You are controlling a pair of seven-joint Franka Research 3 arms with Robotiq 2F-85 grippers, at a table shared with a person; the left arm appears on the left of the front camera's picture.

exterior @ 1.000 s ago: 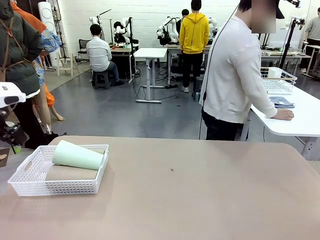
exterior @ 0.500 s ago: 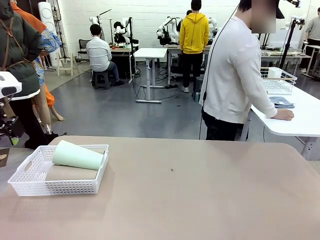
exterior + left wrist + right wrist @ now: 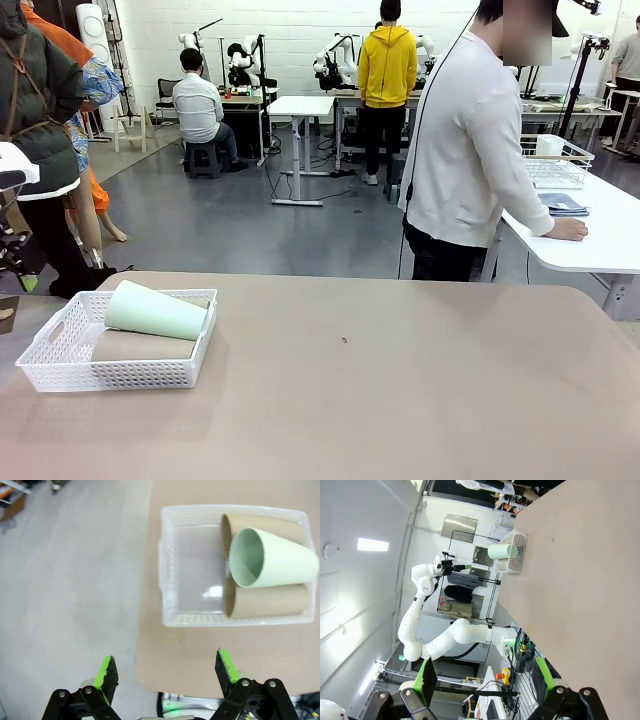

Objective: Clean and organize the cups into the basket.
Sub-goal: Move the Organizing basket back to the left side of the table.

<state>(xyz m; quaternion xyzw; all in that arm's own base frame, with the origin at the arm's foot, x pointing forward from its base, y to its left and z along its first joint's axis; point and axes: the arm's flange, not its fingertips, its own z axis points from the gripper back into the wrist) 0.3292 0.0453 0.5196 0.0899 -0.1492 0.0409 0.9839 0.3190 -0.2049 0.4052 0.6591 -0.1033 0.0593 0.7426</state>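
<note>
Table: broad tan top (image 3: 400,400), bare across its middle and right apart from a small dark speck near the centre; rounded corners at the far edge
Room: grey floor; white walls; a person in a white top (image 3: 475,150) stands at the far side, one hand resting on a white side table (image 3: 590,245) that carries a wire basket (image 3: 556,160); other people sit and stand at desks farther back
Basket: white mesh basket (image 3: 120,372) at the table's left far corner, close to the edge; in the left wrist view (image 3: 192,565) one half of its floor is bare
Cups: two brown cups (image 3: 267,600) lie on their sides side by side in the other half; the mint-green cup (image 3: 272,559) lies on top across both, mouth toward the bare half
Left gripper: (image 3: 167,667) jaws spread wide, nothing between them; held high, off past the table's edge over the floor; basket well below and ahead, apart from the pads
Right gripper: (image 3: 485,676) jaws wide apart, holding nothing; basket (image 3: 516,553) far off at the other end of the table
</note>
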